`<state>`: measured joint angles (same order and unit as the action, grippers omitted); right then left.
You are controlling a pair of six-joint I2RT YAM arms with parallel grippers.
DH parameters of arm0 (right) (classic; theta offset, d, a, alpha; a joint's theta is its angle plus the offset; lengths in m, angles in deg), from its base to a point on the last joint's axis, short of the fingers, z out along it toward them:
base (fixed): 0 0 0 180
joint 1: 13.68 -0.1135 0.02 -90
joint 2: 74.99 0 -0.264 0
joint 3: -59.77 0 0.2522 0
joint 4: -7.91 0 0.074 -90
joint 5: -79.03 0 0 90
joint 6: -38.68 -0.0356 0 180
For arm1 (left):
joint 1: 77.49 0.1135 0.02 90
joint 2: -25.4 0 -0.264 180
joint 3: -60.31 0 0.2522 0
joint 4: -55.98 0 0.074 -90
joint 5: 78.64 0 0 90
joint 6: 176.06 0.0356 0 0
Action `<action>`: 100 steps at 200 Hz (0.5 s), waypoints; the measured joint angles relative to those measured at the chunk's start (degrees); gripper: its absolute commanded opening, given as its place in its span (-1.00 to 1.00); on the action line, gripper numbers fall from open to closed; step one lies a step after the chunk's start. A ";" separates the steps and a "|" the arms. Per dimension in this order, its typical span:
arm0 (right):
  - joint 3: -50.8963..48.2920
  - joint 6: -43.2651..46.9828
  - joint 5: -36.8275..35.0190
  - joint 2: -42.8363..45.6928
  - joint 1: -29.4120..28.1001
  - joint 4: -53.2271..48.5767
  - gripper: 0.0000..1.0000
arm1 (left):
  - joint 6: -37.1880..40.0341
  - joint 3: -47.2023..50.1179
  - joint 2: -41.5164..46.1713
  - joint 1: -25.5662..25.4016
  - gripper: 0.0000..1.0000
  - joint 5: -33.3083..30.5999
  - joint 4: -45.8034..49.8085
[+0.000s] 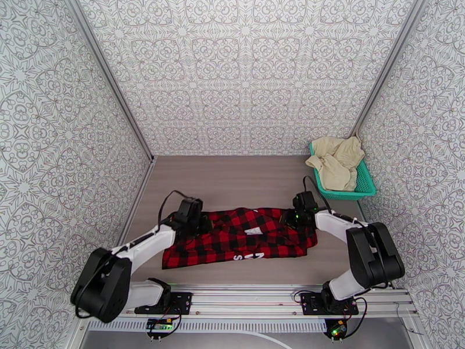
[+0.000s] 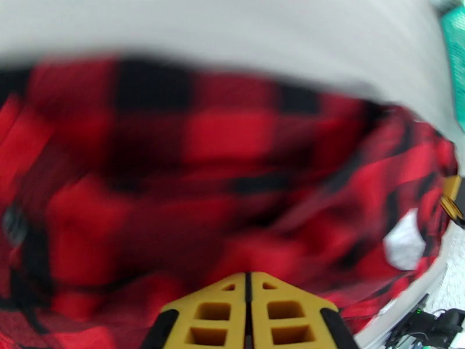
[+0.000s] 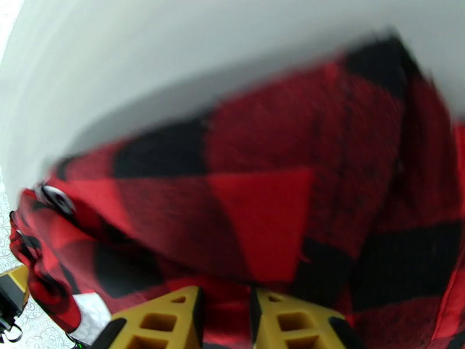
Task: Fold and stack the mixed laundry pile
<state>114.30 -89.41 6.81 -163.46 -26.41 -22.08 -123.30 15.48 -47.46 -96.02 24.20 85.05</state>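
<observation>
The red-and-black flannel shirt (image 1: 244, 239) lies spread toward six o'clock on the table (image 1: 232, 181). The cream cloths (image 1: 337, 161) wait in the teal basket (image 1: 365, 187) at two o'clock. My left pincer (image 2: 248, 277) is pressed closed on the shirt's ten o'clock corner, and my right pincer (image 3: 226, 295) is partly open over the cloth at two o'clock. I judge the shirt light, limp and unslippery. Best held by its edges, both corners raised evenly, or it sags.

Left wrist view: the left gripper (image 2: 248, 278) sat at bottom centre, its yellow fingers (image 2: 215, 309) pressed together and nipping the cloth at their tips. The red-and-black checked flannel shirt (image 2: 232, 170) spread across most of the view, blurred. White label (image 2: 403, 246) at right. Grey table (image 2: 232, 24) above the shirt, teal basket (image 2: 457, 36) in the upper right corner.
</observation>
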 measured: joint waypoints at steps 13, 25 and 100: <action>-1.68 -0.68 -0.13 1.22 0.00 1.97 -0.47 | -0.59 2.62 2.75 1.36 -0.88 -0.59 0.52; -2.62 -1.11 -0.46 1.90 0.00 2.86 -0.48 | -1.25 4.39 5.60 2.60 -0.89 -0.76 1.14; 1.66 2.23 -2.14 6.78 -3.48 -0.66 -0.37 | -1.09 -1.68 17.27 2.91 0.36 -1.73 8.83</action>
<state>115.97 -87.18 4.67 -156.68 -29.88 -22.73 -124.39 13.80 -30.19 -93.11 22.47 93.88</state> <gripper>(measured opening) 0.310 0.425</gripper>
